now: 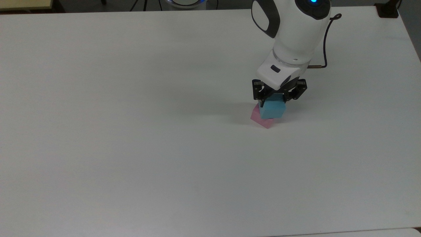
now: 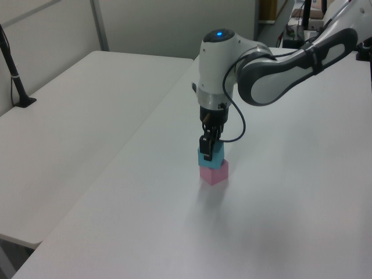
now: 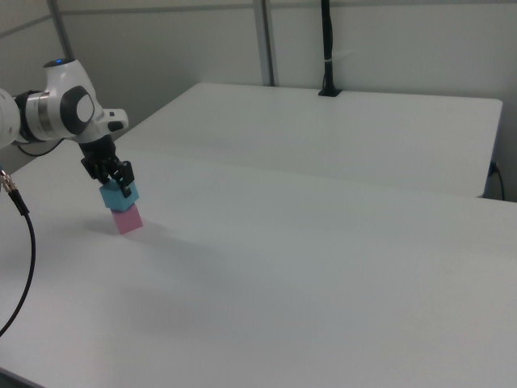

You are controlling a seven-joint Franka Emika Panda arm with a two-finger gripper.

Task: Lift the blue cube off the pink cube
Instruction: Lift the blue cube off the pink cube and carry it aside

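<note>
The light-blue cube (image 1: pixel 271 111) rests on the pale-pink cube (image 1: pixel 266 123) on the white table (image 1: pixel 131 131), right of centre in the top view. My gripper (image 1: pixel 273 102) comes down from above, with one black finger against each side of the blue cube, shut on it. The blue cube touches the pink one and hides most of its top. In the left view the gripper (image 2: pixel 208 149) covers part of the blue cube (image 2: pixel 211 157), with the pink cube (image 2: pixel 214 173) below it. In the right view the gripper (image 3: pixel 118 184), blue cube (image 3: pixel 120 196) and pink cube (image 3: pixel 127 219) stack at the far left.
A thin cable (image 1: pixel 325 49) loops off the white arm. A black clamp (image 1: pixel 388 11) sits at the table's far right corner in the top view. A second white table adjoins, with a black pole (image 2: pixel 14 75) standing on it; the pole (image 3: pixel 327 48) is also in the right view.
</note>
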